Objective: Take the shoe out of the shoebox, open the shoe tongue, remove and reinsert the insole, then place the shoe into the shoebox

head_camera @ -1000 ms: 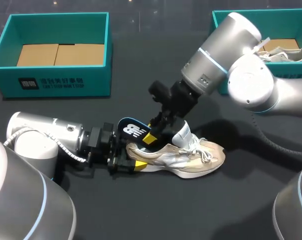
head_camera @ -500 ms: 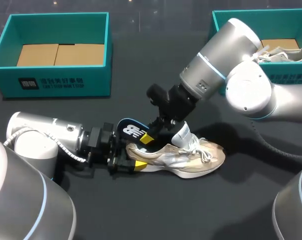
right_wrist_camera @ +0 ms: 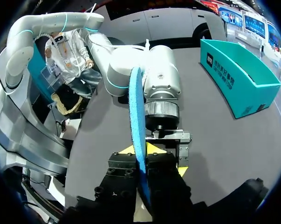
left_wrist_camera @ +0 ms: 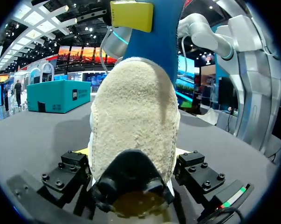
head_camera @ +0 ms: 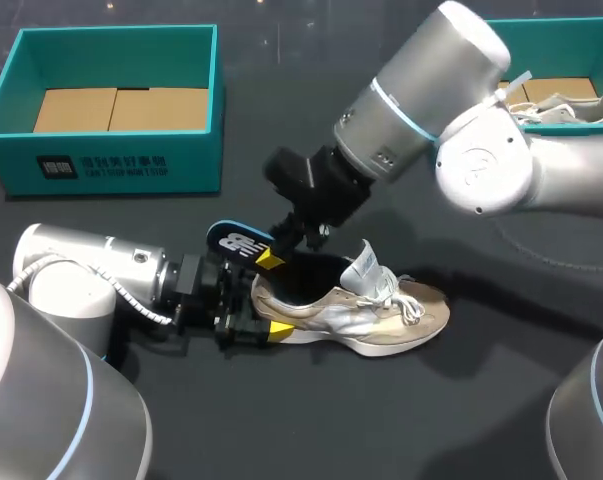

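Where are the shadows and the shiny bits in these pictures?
Head view: the right arm throws a soft shadow on the table beside the shoe, and its silver shell shines. Left wrist view: the shoe's pale heel is brightly lit. Right wrist view: the blue insole is evenly lit, no glare.

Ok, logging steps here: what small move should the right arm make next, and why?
Probably lift the insole a little higher: the right gripper grips it just over the heel of the shoe, which the left gripper holds, and its lower end may not be clear.
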Controlling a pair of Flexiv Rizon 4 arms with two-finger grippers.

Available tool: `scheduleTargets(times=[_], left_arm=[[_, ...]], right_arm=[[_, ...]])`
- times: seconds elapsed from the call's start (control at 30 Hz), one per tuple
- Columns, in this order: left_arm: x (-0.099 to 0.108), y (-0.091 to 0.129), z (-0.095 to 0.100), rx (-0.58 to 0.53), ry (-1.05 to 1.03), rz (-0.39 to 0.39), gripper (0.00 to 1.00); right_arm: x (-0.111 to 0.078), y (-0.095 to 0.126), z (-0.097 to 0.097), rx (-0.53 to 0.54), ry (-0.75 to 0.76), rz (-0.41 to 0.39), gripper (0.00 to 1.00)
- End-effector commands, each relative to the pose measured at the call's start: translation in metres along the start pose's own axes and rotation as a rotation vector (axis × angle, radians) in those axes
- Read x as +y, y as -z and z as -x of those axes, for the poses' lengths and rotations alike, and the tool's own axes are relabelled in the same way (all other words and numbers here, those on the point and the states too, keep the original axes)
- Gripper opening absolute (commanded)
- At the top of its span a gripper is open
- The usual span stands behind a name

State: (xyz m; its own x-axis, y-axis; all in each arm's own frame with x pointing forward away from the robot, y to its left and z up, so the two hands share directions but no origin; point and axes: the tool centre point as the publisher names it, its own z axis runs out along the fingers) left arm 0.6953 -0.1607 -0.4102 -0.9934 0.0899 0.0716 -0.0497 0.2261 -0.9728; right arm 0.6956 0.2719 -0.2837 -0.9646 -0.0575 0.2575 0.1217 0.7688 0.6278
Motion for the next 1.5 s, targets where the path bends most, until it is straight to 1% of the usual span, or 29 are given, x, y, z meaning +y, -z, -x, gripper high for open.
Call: scheduleTargets(times=[0.03,0.23,0.27,0.4,0.43,0.5,0.53,1.03,1.13,1.17,1.23,1.27,1.3,1.33,1.5], left_arm=[[0.002,0.0,0.0,0.0,0.0,0.0,0.0],[0.002,0.0,0.0,0.0,0.0,0.0,0.0],[0.002,0.0,0.0,0.0,0.0,0.0,0.0],[0.002,0.0,0.0,0.0,0.0,0.0,0.0],[0.002,0.0,0.0,0.0,0.0,0.0,0.0],[0.002,0.0,0.0,0.0,0.0,0.0,0.0],[0.002,0.0,0.0,0.0,0.0,0.0,0.0],[0.002,0.0,0.0,0.0,0.0,0.0,0.0],[0.002,0.0,0.0,0.0,0.0,0.0,0.0],[0.002,0.0,0.0,0.0,0.0,0.0,0.0],[0.002,0.0,0.0,0.0,0.0,0.0,0.0],[0.002,0.0,0.0,0.0,0.0,0.0,0.0],[0.002,0.0,0.0,0.0,0.0,0.0,0.0],[0.002,0.0,0.0,0.0,0.0,0.0,0.0],[0.002,0.0,0.0,0.0,0.0,0.0,0.0]], right_arm=[[0.002,0.001,0.0,-0.002,-0.001,-0.015,0.0],[0.002,0.001,0.0,-0.002,-0.001,-0.015,0.0],[0.01,0.007,-0.003,-0.03,0.043,0.019,0.0],[0.036,0.043,-0.016,-0.104,0.161,0.083,0.0],[0.042,0.054,-0.021,-0.119,0.191,0.122,0.0],[0.051,0.075,-0.027,-0.093,0.136,0.194,0.0],[0.056,0.085,-0.032,-0.107,0.158,0.25,0.0],[0.056,0.085,-0.032,-0.107,0.158,0.25,0.0],[0.066,0.12,-0.055,-0.187,0.268,0.339,0.0],[0.068,0.131,-0.061,-0.191,0.262,0.381,0.0],[0.07,0.15,-0.074,-0.199,0.273,0.489,0.0],[0.068,0.158,-0.078,-0.193,0.238,0.556,0.0],[0.067,0.165,-0.084,-0.2,0.276,0.622,0.0],[0.067,0.172,-0.09,-0.201,0.312,0.651,0.0],[0.067,0.172,-0.09,-0.201,0.312,0.651,0.0]])
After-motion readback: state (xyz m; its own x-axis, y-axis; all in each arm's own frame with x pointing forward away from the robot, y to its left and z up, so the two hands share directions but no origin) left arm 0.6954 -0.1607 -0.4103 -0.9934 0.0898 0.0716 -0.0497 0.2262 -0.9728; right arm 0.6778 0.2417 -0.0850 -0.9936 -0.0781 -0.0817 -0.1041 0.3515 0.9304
